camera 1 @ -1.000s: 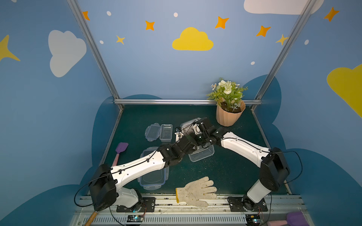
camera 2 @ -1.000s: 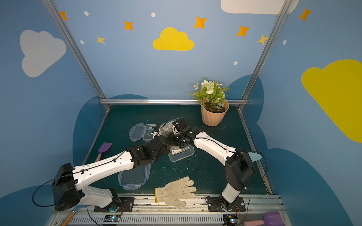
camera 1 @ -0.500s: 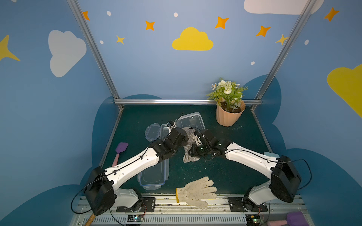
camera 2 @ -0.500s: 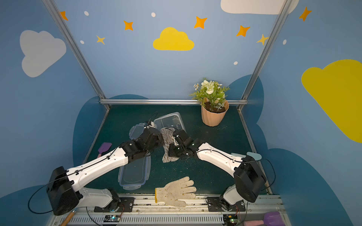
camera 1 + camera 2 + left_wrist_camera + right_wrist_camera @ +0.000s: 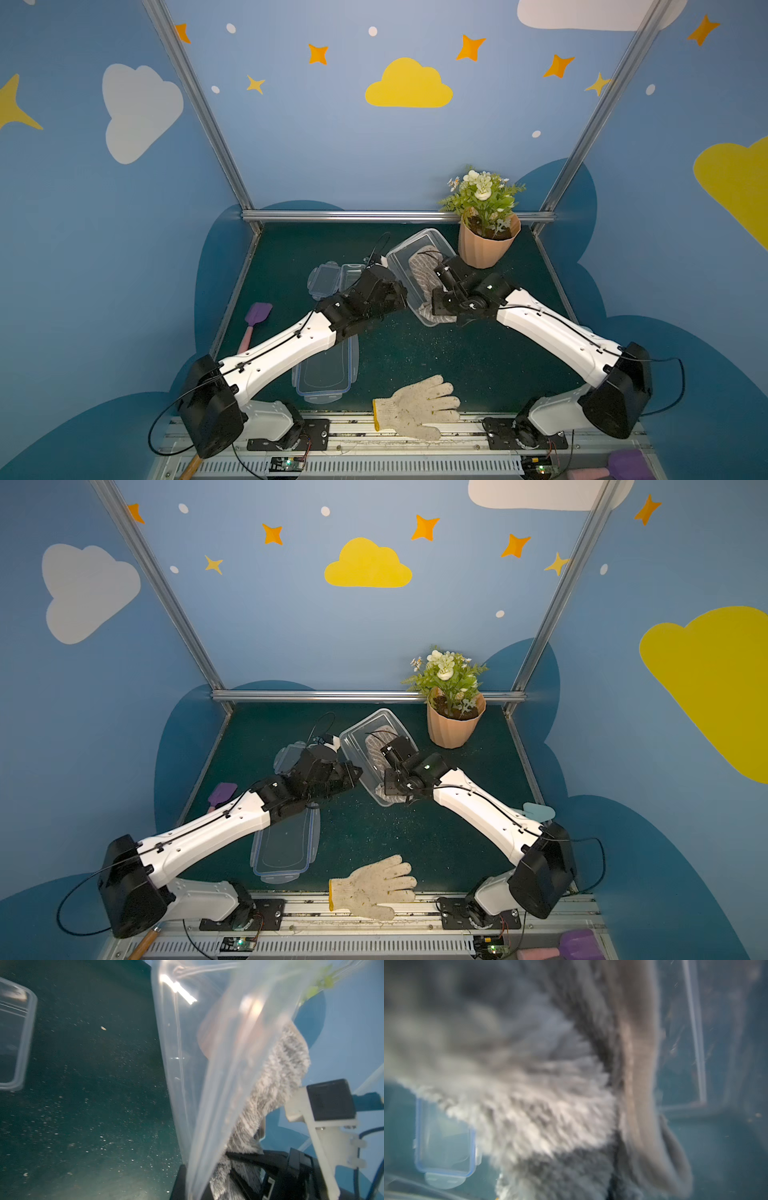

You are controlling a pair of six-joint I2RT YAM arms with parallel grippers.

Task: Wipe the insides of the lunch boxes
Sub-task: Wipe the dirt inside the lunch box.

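The large clear lunch box (image 5: 419,243) (image 5: 374,723) is tipped up at the back centre of the mat. My left gripper (image 5: 401,297) (image 5: 357,775) (image 5: 191,1176) is shut on its near side wall (image 5: 187,1064). Inside it lies a grey fluffy cloth (image 5: 422,266) (image 5: 374,746) (image 5: 276,1076) (image 5: 529,1105). My right gripper (image 5: 436,307) (image 5: 390,785) reaches into the box and is shut on the cloth, which hides its fingertips. The small lunch box (image 5: 352,274) (image 5: 14,1032) sits on the mat left of the big one.
A peach flower pot (image 5: 486,249) stands right behind the box. The large blue-rimmed lid (image 5: 326,370) lies under my left arm and a small lid (image 5: 322,280) beside the small box. A white glove (image 5: 415,405) lies at the front edge and a purple spatula (image 5: 257,316) at the left.
The large box was already held up off the mat and has been raised a little and turned. The cloth hung outside it half a second ago; my right gripper has carried it up into the box.
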